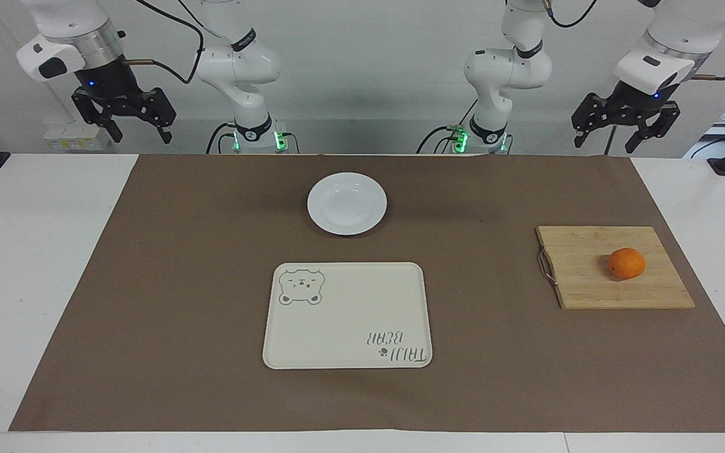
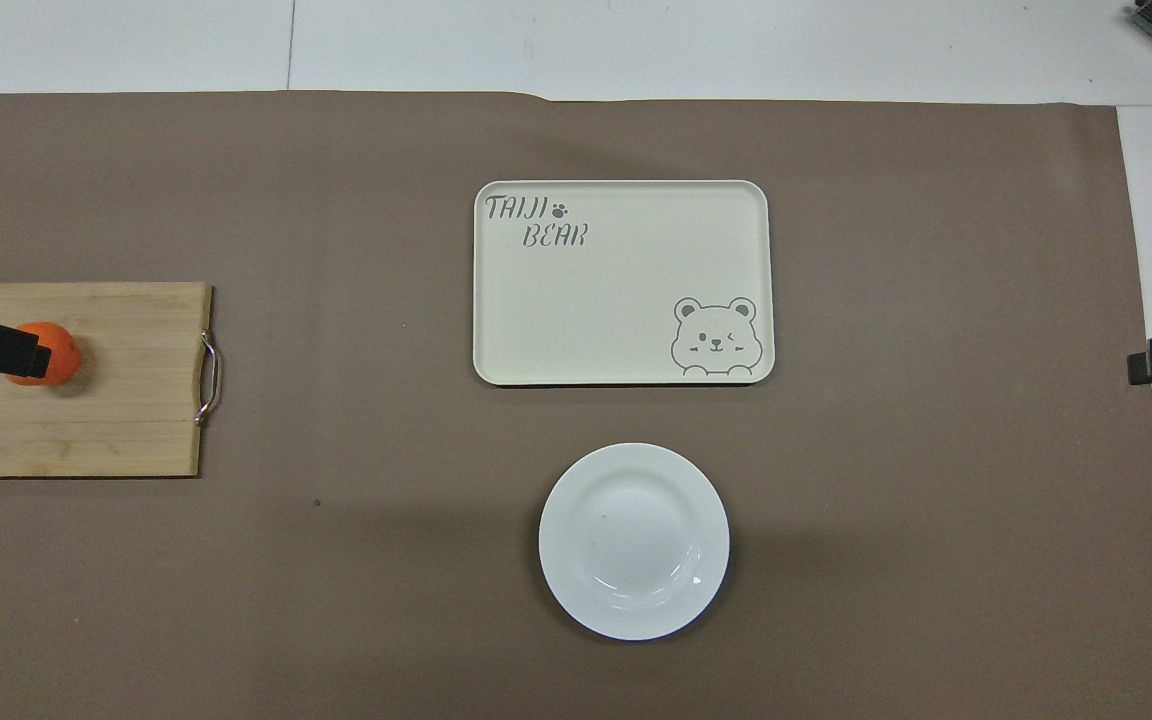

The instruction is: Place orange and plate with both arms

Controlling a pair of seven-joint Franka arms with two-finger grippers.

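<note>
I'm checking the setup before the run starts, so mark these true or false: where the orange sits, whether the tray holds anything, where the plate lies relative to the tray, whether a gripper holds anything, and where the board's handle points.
1. The orange sits on the wooden cutting board. True.
2. The plate lies on the bear tray. False: it rests on the brown mat, nearer to the robots than the tray.
3. The tray has nothing on it. True.
4. The left gripper holds the orange. False: it hangs open and empty in the air at its own end of the table; the right gripper is open and empty too.
5. The board's metal handle faces the tray. True.
</note>
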